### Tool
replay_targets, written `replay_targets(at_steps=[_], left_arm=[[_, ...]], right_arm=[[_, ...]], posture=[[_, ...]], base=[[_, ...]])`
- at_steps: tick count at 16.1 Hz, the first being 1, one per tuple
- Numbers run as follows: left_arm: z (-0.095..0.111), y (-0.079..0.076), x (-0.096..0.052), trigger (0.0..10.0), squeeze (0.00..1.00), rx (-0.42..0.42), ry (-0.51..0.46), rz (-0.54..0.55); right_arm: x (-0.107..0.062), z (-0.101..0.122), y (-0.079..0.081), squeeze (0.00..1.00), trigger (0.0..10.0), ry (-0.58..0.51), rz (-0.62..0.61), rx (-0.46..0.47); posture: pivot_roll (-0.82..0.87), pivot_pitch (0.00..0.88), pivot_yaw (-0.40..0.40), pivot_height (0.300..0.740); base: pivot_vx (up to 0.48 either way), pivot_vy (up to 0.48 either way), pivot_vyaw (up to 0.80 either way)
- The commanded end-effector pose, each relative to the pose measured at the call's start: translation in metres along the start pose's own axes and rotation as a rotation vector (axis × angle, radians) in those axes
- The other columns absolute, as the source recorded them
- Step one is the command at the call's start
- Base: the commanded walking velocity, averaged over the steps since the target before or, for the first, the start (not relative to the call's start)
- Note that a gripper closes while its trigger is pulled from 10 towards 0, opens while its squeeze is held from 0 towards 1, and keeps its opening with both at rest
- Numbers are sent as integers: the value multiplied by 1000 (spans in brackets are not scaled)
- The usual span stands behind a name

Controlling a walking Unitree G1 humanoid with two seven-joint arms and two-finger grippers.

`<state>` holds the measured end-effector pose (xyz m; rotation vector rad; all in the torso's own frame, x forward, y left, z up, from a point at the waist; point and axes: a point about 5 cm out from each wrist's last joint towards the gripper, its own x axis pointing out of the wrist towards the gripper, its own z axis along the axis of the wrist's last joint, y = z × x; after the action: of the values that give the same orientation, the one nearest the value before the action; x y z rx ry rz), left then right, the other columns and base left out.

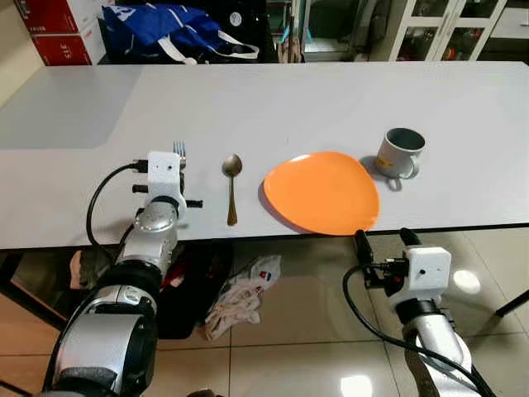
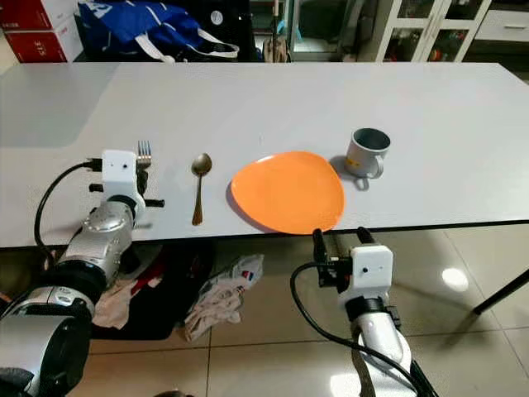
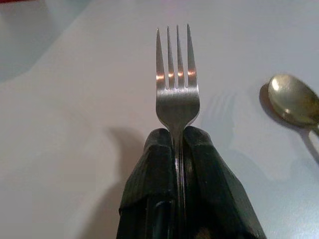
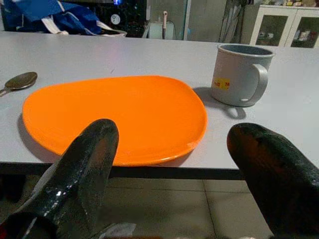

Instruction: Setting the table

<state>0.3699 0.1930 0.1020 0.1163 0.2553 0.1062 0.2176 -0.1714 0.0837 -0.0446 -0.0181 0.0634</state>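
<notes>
On the white table (image 1: 289, 99) lie a brass spoon (image 1: 232, 186), an orange plate (image 1: 321, 191) and, to the plate's right, a grey mug (image 1: 400, 153). My left gripper (image 3: 175, 137) is shut on a steel fork (image 3: 176, 84), tines pointing away, low over the table left of the spoon (image 3: 294, 102). The fork's tines (image 1: 179, 150) peek past the left wrist. My right gripper (image 1: 385, 241) is open below the table's front edge, just in front of the plate (image 4: 117, 112), with the mug (image 4: 240, 73) beyond it.
A blue bag (image 1: 169, 25) sits beyond the far left of the table. White cabinets (image 1: 446, 29) stand at the back right. Crumpled bags and cloth (image 1: 244, 294) lie on the tiled floor under the table. A black table leg (image 1: 514, 302) slants at right.
</notes>
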Motion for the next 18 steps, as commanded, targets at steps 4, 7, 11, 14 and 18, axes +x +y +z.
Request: replay_targets(at_steps=[4, 7, 11, 14, 18], left_arm=[[1, -14, 4, 0, 0, -17, 37, -20], [-1, -17, 4, 0, 0, -3, 45, -13], [5, -15, 6, 0, 0, 2, 33, 15], [6, -12, 7, 0, 0, 14, 33, 29], [4, -14, 6, 0, 0, 13, 42, 34]], right_arm=[[-10, 3, -3, 0, 10000, 19, -8, -13], [-21, 4, -5, 0, 10000, 39, -18, -19], [-28, 3, -4, 0, 10000, 65, -17, -17], [-34, 4, -3, 0, 10000, 75, -21, -18], [-38, 4, -3, 0, 10000, 84, -26, -19]], posture=[[-149, 0, 12, 740], [-171, 0, 12, 740], [-184, 0, 9, 740], [-199, 0, 12, 740], [-206, 0, 16, 740]], base=[[0, 0, 0], [0, 0, 0], [0, 0, 0], [0, 0, 0], [0, 0, 0]])
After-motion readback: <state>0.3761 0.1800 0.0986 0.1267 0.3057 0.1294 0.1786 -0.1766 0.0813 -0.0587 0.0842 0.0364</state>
